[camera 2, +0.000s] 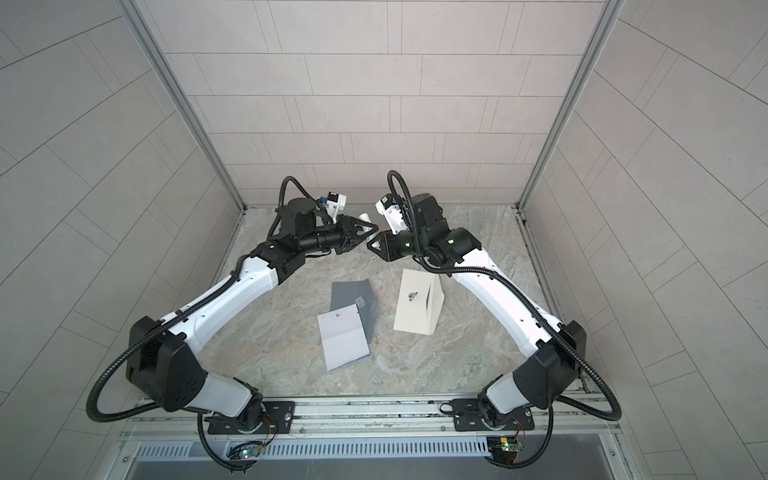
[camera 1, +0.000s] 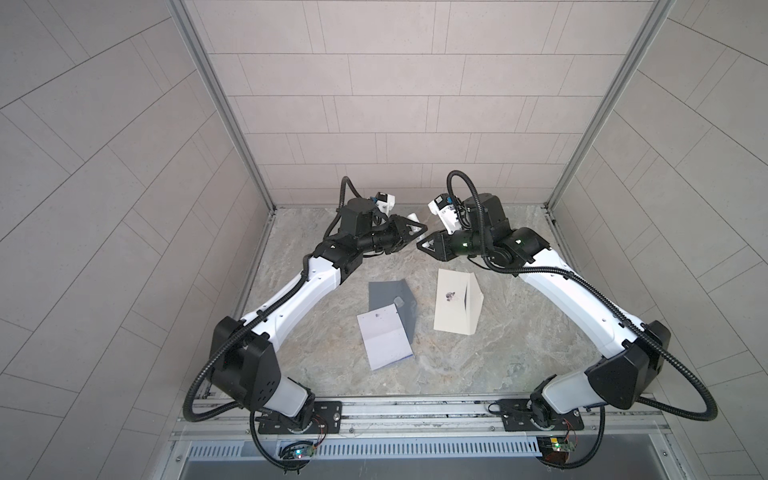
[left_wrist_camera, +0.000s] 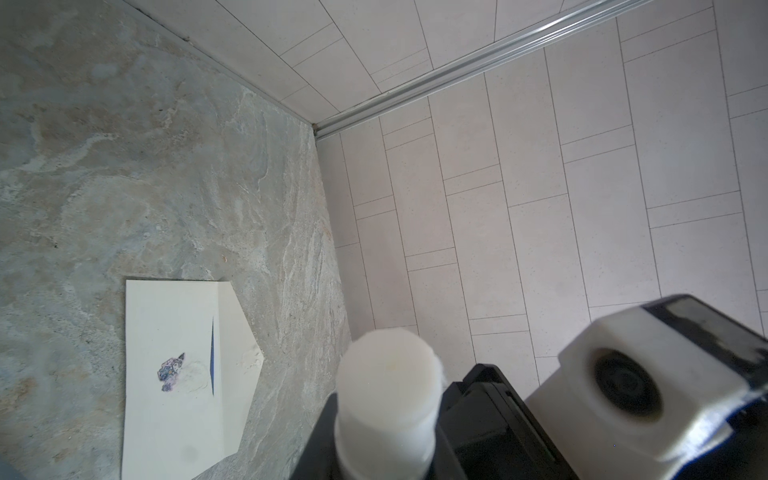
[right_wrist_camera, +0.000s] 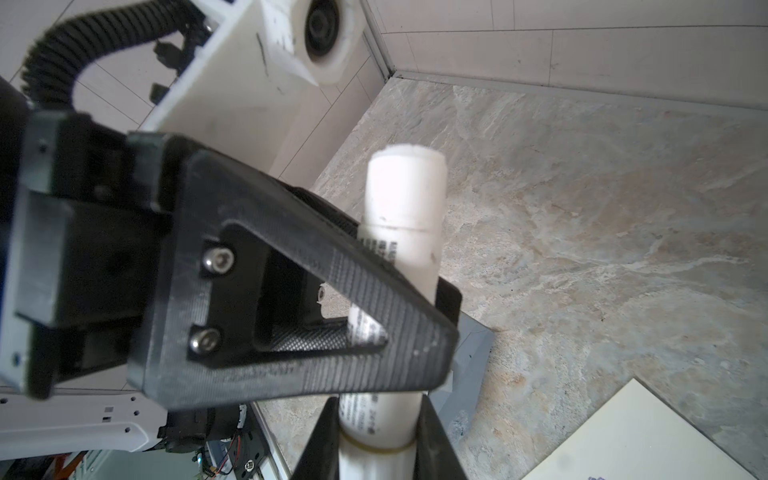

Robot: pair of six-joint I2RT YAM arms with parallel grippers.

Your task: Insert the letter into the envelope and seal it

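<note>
**Two grippers on one glue stick, kinda sketchy**

Down on the surface [camera 1: 519,353], the cream envelope [camera 1: 451,307] lies below the right gripper [camera 1: 422,245], back toward its base. The grey envelope [camera 1: 388,293] lies likewise behind the left gripper [camera 1: 420,226]. The letter [camera 1: 384,343] overlaps it; tucked in or just on top, can't tell. Both grippers look clamped on the glue stick [right_wrist_camera: 405,199]. If they pull off-axis uncapping it, it could slip and drop, imo.

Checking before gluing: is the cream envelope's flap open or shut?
Open. The cream envelope has its flap folded outward, leaving the dark mouth slit uncovered.
</note>
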